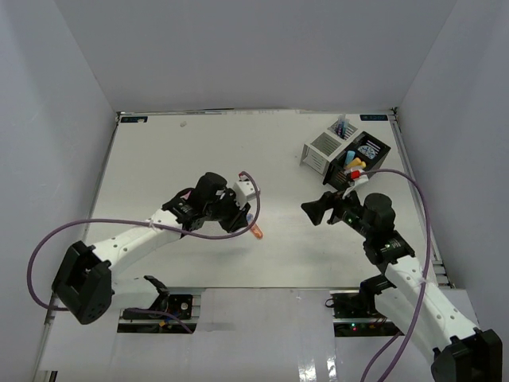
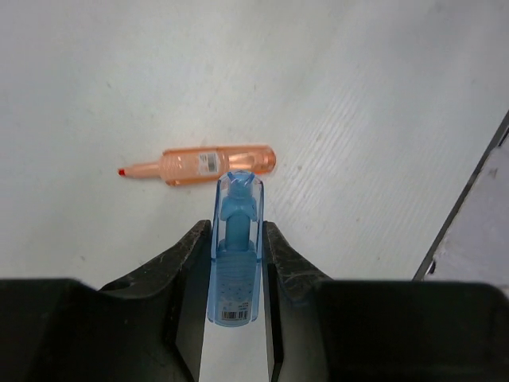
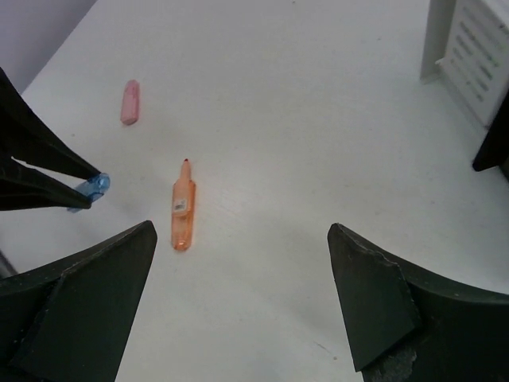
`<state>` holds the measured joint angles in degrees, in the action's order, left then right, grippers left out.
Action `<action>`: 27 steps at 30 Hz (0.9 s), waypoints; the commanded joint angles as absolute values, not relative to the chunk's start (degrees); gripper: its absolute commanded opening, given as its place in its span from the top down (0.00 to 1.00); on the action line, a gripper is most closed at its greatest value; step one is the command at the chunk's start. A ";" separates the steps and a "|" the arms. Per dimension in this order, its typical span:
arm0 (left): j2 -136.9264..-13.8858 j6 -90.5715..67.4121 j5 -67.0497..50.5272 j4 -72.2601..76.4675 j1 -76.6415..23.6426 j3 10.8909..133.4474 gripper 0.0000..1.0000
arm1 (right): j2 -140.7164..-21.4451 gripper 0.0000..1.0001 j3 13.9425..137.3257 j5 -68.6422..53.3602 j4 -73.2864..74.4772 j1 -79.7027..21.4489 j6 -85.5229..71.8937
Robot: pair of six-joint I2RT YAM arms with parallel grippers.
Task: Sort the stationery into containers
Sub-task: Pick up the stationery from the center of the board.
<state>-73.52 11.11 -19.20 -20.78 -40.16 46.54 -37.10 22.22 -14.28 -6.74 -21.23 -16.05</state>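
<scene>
My left gripper (image 1: 245,213) (image 2: 236,232) is shut on a blue marker (image 2: 235,255), held lengthwise between the fingers well above the table. An orange marker (image 2: 215,163) lies flat on the table just beyond its tip, and also shows in the top view (image 1: 256,231) and the right wrist view (image 3: 184,205). A pink marker (image 3: 130,102) lies farther off. My right gripper (image 1: 312,209) (image 3: 241,239) is open and empty, facing the left gripper. The white container (image 1: 322,150) and the black container (image 1: 372,151), holding several markers, stand at the back right.
The white container's slatted side (image 3: 469,48) shows at the right wrist view's upper right. The table's metal edge (image 2: 465,207) runs close on the left gripper's right. Purple cables loop over both arms.
</scene>
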 commanded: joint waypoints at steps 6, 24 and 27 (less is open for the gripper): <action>-65.75 5.10 -21.36 -9.76 -41.75 44.56 0.75 | -47.89 0.12 32.32 -22.15 -9.76 -22.23 -32.33; -59.42 3.69 -14.51 -9.05 -42.98 42.80 0.75 | -64.77 0.14 45.43 -16.09 -10.99 -40.69 -35.07; -59.33 3.60 -14.94 -8.79 -42.89 42.89 0.76 | -66.18 0.15 46.05 -15.74 -11.77 -42.53 -35.07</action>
<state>-60.64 4.49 -15.75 -10.07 -42.63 43.51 -65.84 42.48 -16.84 -7.92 -40.97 -34.37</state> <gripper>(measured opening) 0.377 0.851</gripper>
